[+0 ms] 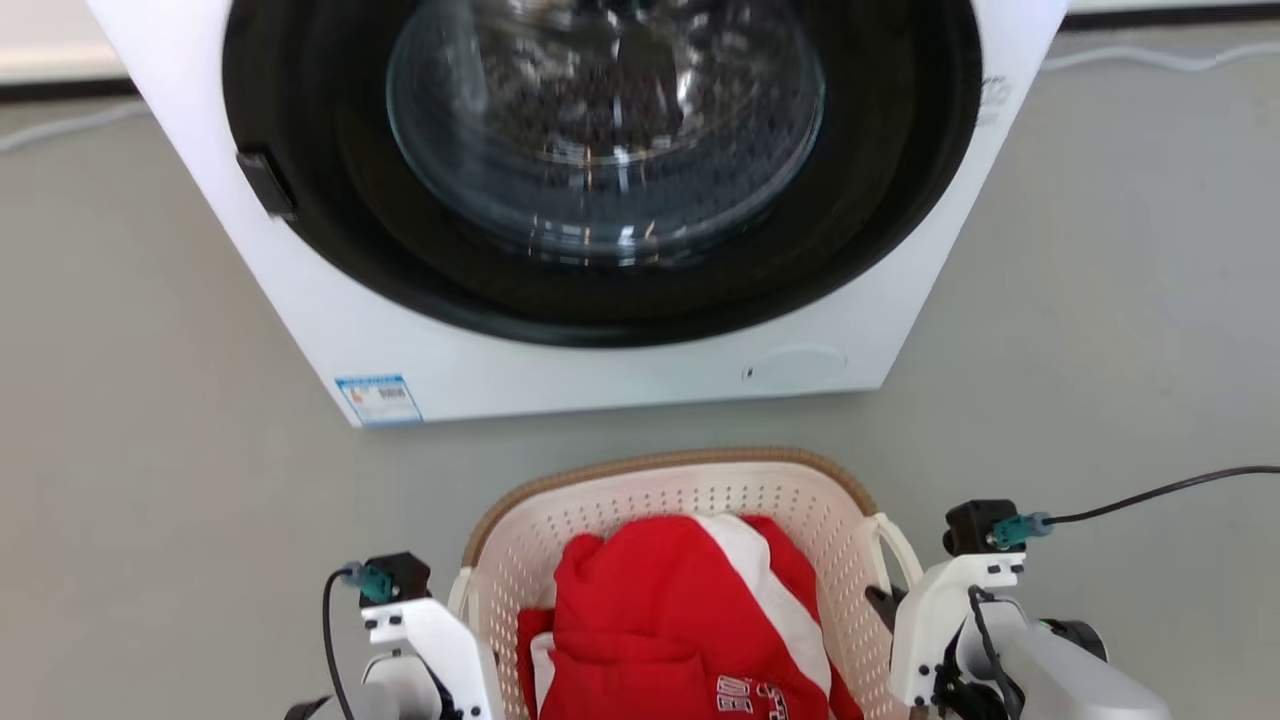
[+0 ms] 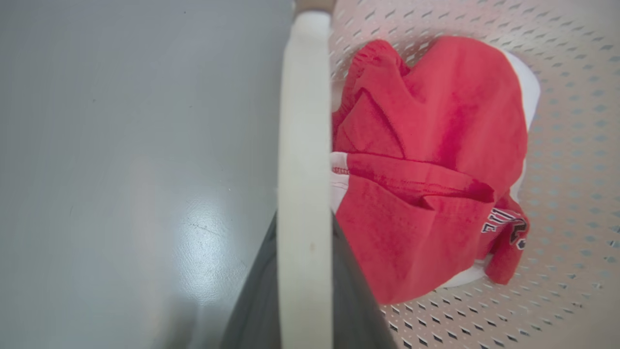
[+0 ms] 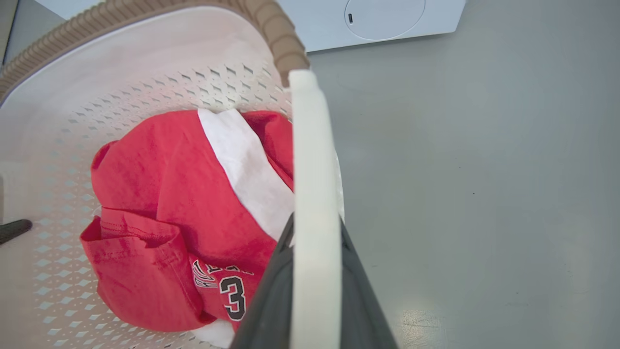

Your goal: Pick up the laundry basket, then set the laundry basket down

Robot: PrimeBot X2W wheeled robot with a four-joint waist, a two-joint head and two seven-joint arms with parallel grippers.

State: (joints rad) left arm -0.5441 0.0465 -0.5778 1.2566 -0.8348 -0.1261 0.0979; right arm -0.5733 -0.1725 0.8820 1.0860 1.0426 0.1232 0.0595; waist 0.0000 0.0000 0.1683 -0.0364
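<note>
The cream-white perforated plastic laundry basket (image 1: 600, 505), tan-rimmed and holding red-and-white clothing (image 1: 660, 600), is before the white washing machine (image 1: 620, 390), its white loop handles (image 2: 304, 121) clamped by the left gripper (image 2: 304, 220) and right gripper (image 3: 316, 223).

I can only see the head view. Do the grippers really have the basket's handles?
Observer: Yes, the left wrist view shows the left gripper shut on the basket's left handle.
Operator: And the other side?
Observer: The right gripper is shut on the right handle too.
Operator: What number is on the shirt?
Observer: A 3, seen in the right wrist view.
</note>
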